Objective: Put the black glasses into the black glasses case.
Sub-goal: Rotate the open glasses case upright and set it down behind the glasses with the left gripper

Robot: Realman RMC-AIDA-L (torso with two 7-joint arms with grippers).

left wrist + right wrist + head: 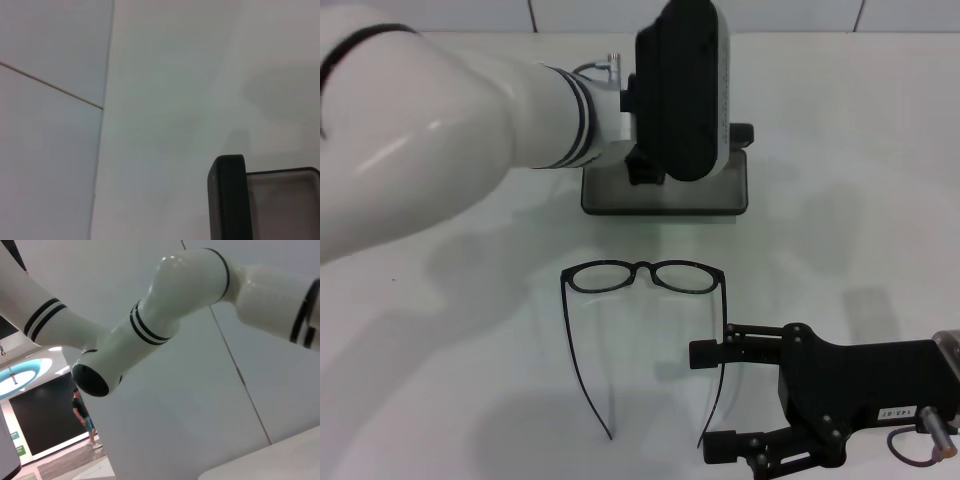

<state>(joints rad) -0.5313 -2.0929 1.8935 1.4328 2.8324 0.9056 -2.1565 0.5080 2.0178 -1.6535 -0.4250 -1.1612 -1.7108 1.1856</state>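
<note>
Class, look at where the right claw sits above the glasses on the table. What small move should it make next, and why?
Probably hold the right claw still above the temple arm of the glasses. Its fingers stand open high above that arm, the glasses lie unfolded on the table, and the open case is held farther back in the left claw.

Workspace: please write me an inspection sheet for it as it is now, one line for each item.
Surface: white table, bare apart from the job's things.
Job's things: black glasses lie unfolded on the table, temples toward the robot; black glasses case, open, is held above the table behind them, partly hidden by the left arm.
Clutter: nothing seen.
Grippers: left gripper at the case, fingers hidden; right gripper open high above the right temple, not holding it.
Cables: small cable on the right wrist.
Surroundings: tiled wall; person far off in the right wrist view.
</note>
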